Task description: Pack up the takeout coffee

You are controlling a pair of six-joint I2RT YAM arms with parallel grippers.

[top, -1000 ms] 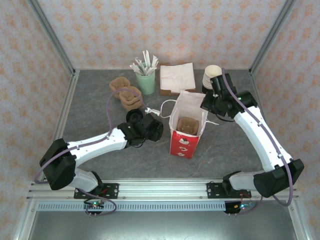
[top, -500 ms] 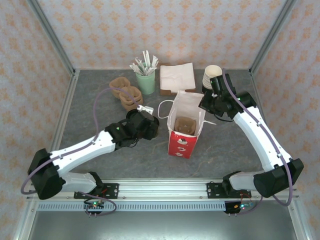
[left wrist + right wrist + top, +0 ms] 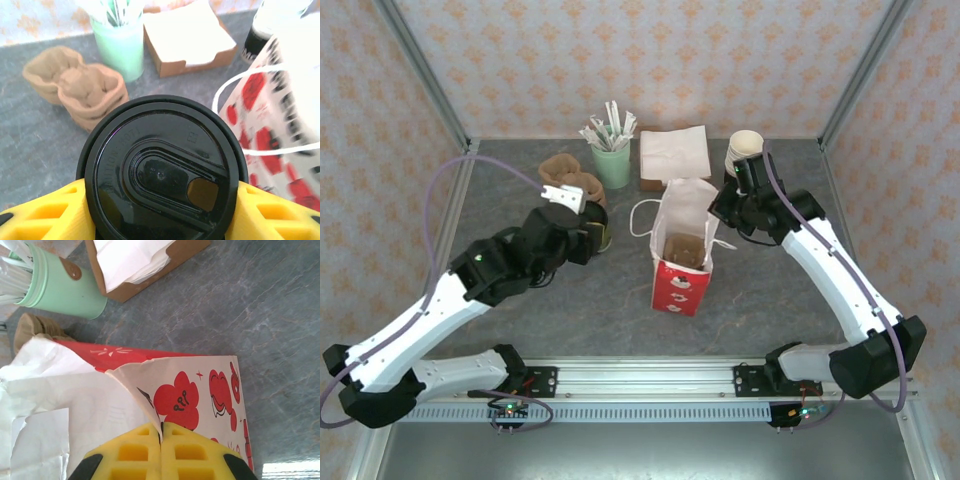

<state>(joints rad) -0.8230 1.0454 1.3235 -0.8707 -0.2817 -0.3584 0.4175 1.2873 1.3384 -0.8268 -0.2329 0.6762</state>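
Observation:
The takeout coffee, a dark cup with a round black lid, sits between the yellow fingers of my left gripper, which is shut on its sides just under the lid. It is left of the red-and-white paper bag. The bag stands open with a brown cardboard carrier inside. My right gripper is shut on the bag's right rim and holds the bag's mouth open. In the top view that gripper is at the bag's upper right corner.
Behind the cup lie brown pulp cup carriers and a green tumbler of stirrers. A napkin box and a stack of lidless paper cups stand at the back. The bag's white handle loop hangs toward the cup.
The left arm has swung left and its wrist has risen with the cup, lifting it off the table, with the jaws closing a little on it. The bag has shifted slightly left with the right gripper.

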